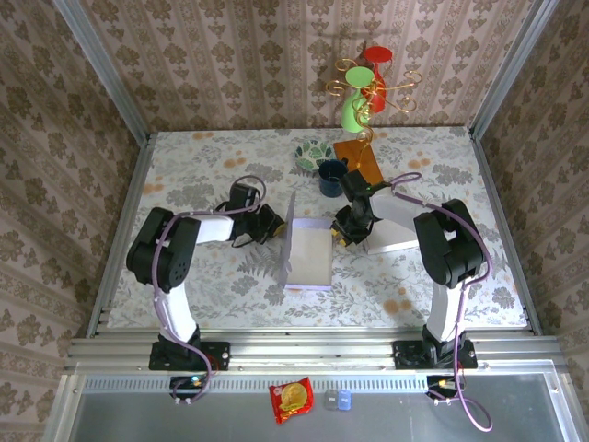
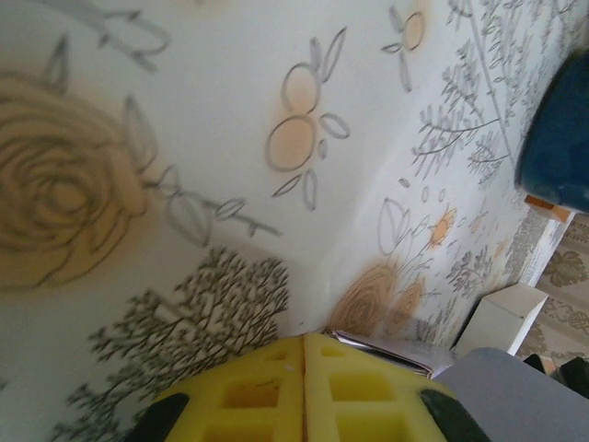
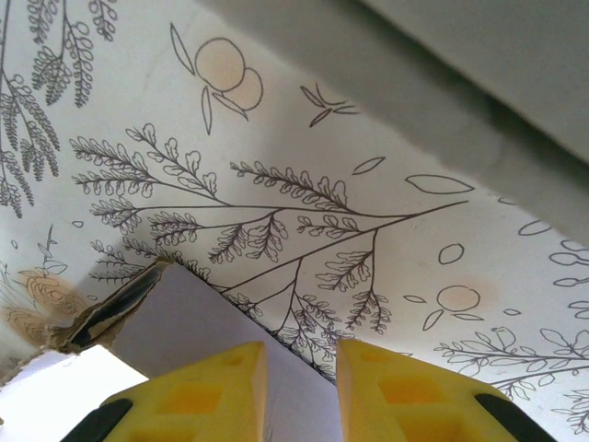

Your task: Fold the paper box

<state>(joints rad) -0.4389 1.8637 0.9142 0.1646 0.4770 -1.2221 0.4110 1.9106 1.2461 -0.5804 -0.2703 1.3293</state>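
The paper box sits as an open tray with raised sides at the table's middle, pale lavender, with its left flap standing up. My left gripper sits low beside that flap. In the left wrist view its yellow pads are pressed together with nothing between them, and a folded paper edge lies just to their right. My right gripper is at the box's upper right corner. Its pads stand apart, and the lavender panel runs under the gap, with a torn corner to the left.
A blue cup, a patterned bowl and an orange sheet stand behind the box. A gold stand holds green and red cups. A white panel lies right of the right gripper. A snack packet lies below the table's front rail.
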